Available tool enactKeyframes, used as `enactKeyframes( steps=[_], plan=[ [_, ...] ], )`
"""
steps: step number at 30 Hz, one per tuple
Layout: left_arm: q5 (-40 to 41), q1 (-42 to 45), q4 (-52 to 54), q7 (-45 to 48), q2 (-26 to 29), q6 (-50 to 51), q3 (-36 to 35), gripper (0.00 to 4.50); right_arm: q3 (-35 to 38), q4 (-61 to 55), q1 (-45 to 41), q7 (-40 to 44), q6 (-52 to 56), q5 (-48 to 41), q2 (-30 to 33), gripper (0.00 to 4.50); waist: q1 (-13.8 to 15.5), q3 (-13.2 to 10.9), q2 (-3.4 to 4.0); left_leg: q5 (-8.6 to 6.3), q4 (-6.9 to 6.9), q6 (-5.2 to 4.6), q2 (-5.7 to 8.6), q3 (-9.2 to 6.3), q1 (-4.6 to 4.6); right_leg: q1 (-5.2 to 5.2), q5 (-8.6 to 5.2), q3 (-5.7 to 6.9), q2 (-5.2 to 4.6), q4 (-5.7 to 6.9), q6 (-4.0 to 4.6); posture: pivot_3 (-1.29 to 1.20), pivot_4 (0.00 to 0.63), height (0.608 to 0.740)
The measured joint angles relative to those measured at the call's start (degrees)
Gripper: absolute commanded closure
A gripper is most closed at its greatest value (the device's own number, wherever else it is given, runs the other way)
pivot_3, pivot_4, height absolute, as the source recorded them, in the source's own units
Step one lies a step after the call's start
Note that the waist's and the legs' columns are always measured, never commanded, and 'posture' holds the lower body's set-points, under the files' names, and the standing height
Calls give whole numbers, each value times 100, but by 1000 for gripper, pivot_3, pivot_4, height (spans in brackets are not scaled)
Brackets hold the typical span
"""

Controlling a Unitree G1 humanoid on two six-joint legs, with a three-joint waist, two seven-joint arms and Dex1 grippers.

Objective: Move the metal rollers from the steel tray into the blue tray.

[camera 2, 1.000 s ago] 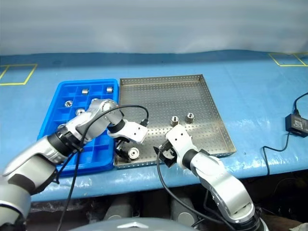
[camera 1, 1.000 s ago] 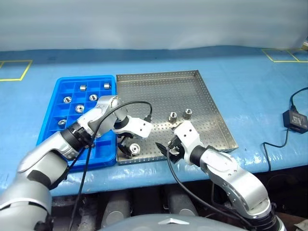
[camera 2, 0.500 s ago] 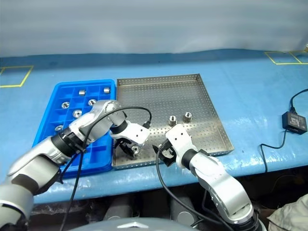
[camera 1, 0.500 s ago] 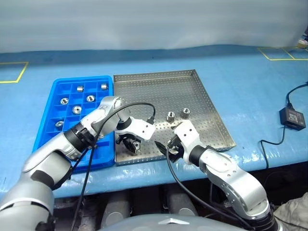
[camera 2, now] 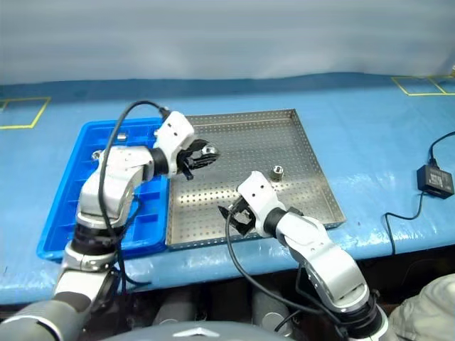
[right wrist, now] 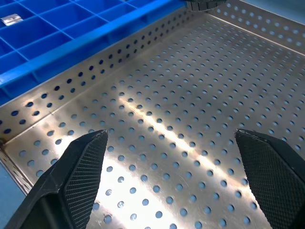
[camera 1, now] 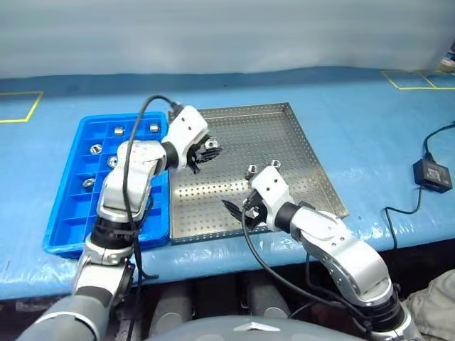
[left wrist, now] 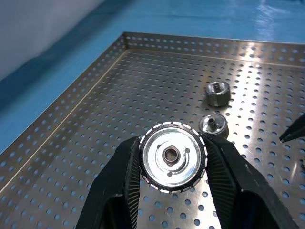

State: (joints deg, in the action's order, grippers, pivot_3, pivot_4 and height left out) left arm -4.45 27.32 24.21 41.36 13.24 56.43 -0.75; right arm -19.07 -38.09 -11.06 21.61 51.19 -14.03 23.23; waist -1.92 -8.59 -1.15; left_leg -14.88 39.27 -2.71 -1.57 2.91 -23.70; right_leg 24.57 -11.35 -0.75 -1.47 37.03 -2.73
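One metal roller (left wrist: 172, 156), shiny, toothed rim, round centre hole facing the camera, clamped between the left pincer (camera 1: 204, 150) fingers above the steel tray (camera 1: 284, 135). Two more rollers (left wrist: 218, 93) sit upright on the perforated floor just beyond it, near the wide-open right pincer (camera 1: 242, 210). Blue tray (camera 1: 71, 213) beside the left arm, several rollers (camera 1: 94, 148) in its compartments.

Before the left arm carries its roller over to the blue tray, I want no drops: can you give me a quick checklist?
1. Left end effector shut on a roller: ok.
2. Roller lifted off the steel tray: ok.
3. Free compartments in the blue tray: ok.
4. Right end effector open and holding nothing: ok.
5. Two rollers left in the steel tray: ok.
6. Grip firm enough for the carry: cannot tell.
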Motion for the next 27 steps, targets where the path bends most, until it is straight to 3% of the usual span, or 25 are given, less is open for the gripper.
enactKeyframes(
  steps=[7, 9, 16, 27],
  plan=[
    [-679, -1345, 1876, -2516, -1501, 330, -702, 2820, -428, 679, -664, 777, -788, -69, -253, 0, 415, 1, -6, -1, 1, -2, 10, -7, 6, -18, 17, 7, -10, -13, 18, 262, 150, 740],
    [-968, -1815, 2071, -3115, -1643, 316, -645, 2820, -597, 908, -847, 968, -971, -67, -366, 0, 511, 2, -7, 1, 1, 1, 9, -12, 5, -16, 17, 13, -8, -10, 20, 295, 150, 740],
    [-1474, -2972, 2546, -4370, -1715, 136, -686, 2820, -1027, 1390, -1148, 1461, -1348, 5, -547, 0, 798, 2, -9, 4, 0, 7, 8, -29, 2, -18, -3, 34, -16, -10, 54, 351, 150, 740],
    [-1102, -3517, 2355, -4748, -1719, 207, -855, 2820, -1100, 1423, -953, 1525, -1346, 41, -554, 0, 979, 2, -9, 4, -4, 8, 5, -34, -5, -12, -15, 53, -24, -11, 74, 308, 150, 740]
  ],
)
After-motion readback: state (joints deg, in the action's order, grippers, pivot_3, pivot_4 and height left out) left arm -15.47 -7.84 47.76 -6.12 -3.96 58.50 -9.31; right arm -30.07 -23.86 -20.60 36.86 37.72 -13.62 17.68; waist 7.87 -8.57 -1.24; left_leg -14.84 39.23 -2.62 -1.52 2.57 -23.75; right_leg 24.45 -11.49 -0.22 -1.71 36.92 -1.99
